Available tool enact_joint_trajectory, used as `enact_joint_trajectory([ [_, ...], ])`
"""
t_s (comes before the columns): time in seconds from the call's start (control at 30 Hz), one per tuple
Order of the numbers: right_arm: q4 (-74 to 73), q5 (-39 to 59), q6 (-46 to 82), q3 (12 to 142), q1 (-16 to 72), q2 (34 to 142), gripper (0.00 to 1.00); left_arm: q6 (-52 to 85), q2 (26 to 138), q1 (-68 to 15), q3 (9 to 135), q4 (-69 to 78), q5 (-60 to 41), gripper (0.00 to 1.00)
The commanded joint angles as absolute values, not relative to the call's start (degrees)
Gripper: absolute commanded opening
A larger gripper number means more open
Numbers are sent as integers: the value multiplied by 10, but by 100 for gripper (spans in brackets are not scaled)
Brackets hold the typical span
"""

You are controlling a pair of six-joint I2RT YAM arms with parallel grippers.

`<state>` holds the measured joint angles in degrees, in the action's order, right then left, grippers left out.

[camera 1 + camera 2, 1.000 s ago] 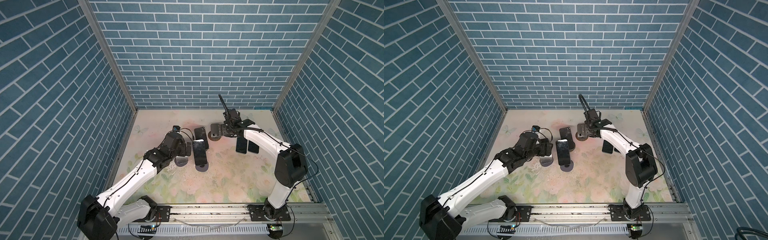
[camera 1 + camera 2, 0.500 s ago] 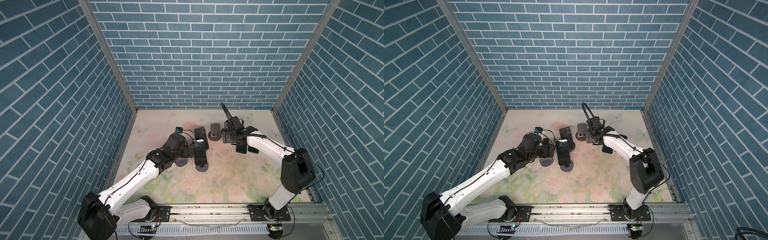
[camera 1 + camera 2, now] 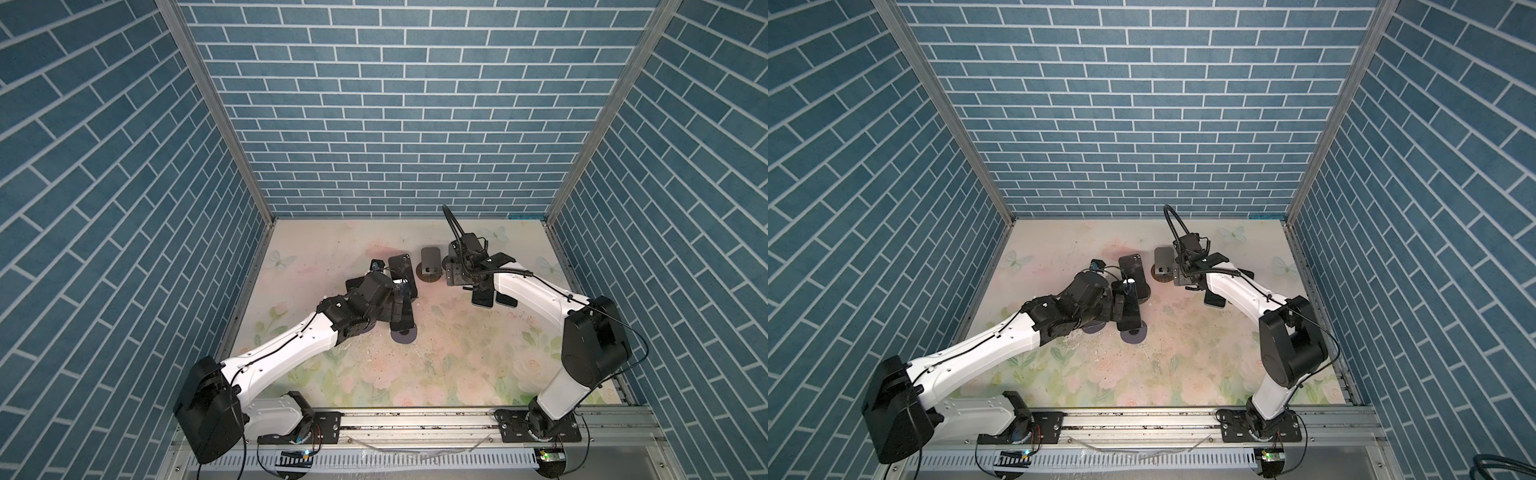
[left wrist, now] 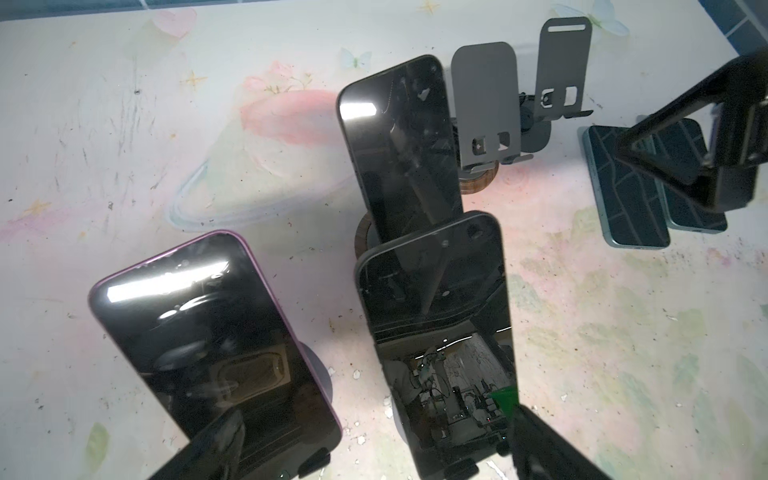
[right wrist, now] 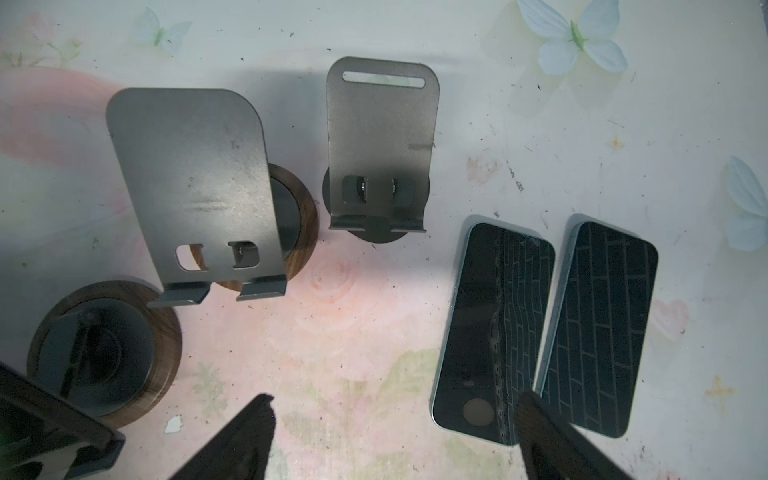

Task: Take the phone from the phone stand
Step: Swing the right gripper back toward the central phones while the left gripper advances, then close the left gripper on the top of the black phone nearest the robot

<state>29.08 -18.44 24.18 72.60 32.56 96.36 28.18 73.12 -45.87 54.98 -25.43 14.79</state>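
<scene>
Left pincer (image 4: 376, 413), wide and empty, is nearer: the glossy black phone (image 4: 436, 332), propped on its round-based stand (image 3: 404, 336) beside the purple-rimmed phone (image 4: 208, 332), rises lengthwise between its jaws. Right pincer (image 5: 392, 411) gapes empty.

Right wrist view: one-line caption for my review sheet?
Open right gripper near an empty wood-based stand and an empty black-based stand, beside two phones flat on the floral table.

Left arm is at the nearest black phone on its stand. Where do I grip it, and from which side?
Pinch the black phone across its long edges, upper half, coming down from the top end. It leans back with its bottom edge held in the stand, so the upper part is free. The purple phone crowds one side.
</scene>
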Motion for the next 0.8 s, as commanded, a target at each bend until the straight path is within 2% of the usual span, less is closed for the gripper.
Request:
enact_joint_trajectory([
  [0.0, 288, -208, 243, 708, 321, 947, 91, 333, 746, -471, 574, -277, 187, 100],
  [0.27, 270, -207, 238, 681, 309, 941, 92, 396, 776, -486, 599, -291, 210, 100],
  [0.77, 243, -192, 230, 634, 285, 920, 93, 407, 876, -502, 675, -331, 217, 100],
])
